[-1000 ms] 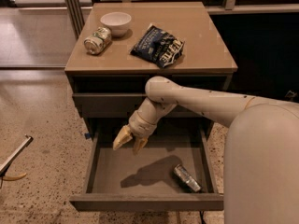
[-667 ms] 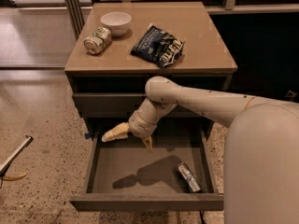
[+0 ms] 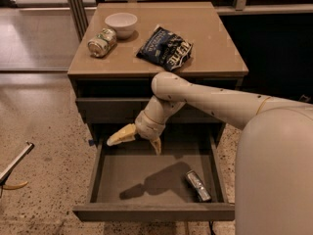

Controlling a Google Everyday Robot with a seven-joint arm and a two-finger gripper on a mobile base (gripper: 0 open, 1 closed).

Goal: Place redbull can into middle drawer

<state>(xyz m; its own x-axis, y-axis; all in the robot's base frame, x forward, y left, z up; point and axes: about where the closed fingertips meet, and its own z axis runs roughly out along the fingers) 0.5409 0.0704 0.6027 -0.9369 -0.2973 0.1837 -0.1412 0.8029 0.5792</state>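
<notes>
The redbull can (image 3: 198, 185), slim and silver-grey, lies on its side on the bottom of the open middle drawer (image 3: 146, 180), near the right front corner. My gripper (image 3: 139, 140) hangs above the drawer's back left part, clear of the can and well to its left. Its two yellowish fingers are spread apart and hold nothing. One finger (image 3: 121, 134) points left, the other (image 3: 156, 146) points down.
On the cabinet top (image 3: 215, 38) lie a fatter green-and-white can (image 3: 101, 42) on its side, a white bowl (image 3: 121, 23) and a dark chip bag (image 3: 165, 48). A closed drawer front (image 3: 102, 106) sits above the open one. Speckled floor lies to the left.
The gripper has risen a little above the drawer, and its fingers have spread wider. The can stays lying in the drawer's right front corner.
</notes>
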